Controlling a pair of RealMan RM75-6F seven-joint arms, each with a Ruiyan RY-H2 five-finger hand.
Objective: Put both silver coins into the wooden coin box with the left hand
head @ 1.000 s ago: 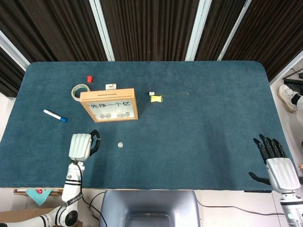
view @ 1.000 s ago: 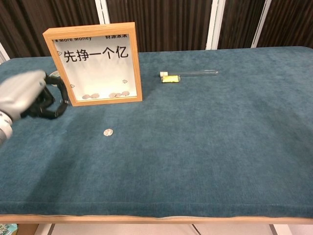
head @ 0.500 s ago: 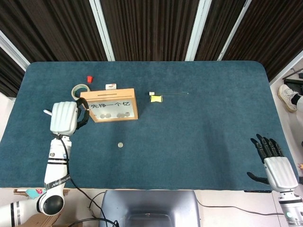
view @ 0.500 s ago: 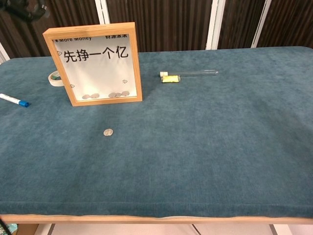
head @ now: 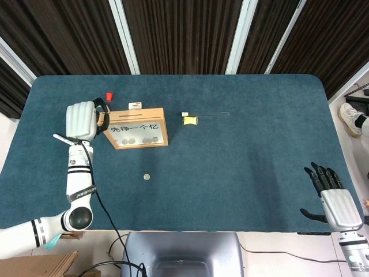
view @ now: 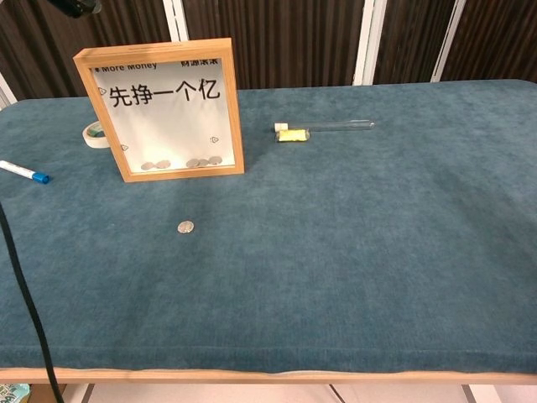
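Observation:
The wooden coin box stands upright at the back left, with several coins lying behind its window. One silver coin lies flat on the blue cloth in front of it. My left hand hangs raised at the box's left end, fingers curled in. Whether they pinch a coin is hidden. The chest view catches only a dark bit of the left hand at its top edge. My right hand hovers by the front right corner, fingers spread, holding nothing.
A blue-capped marker and a tape roll lie left of the box. A red cap sits behind it. A glass tube with a yellow piece lies to the box's right. A black cable hangs at the left.
My left hand has risen from the cloth near the coin and travelled back to the box's left top end. The coin on the cloth and my right hand stayed put.

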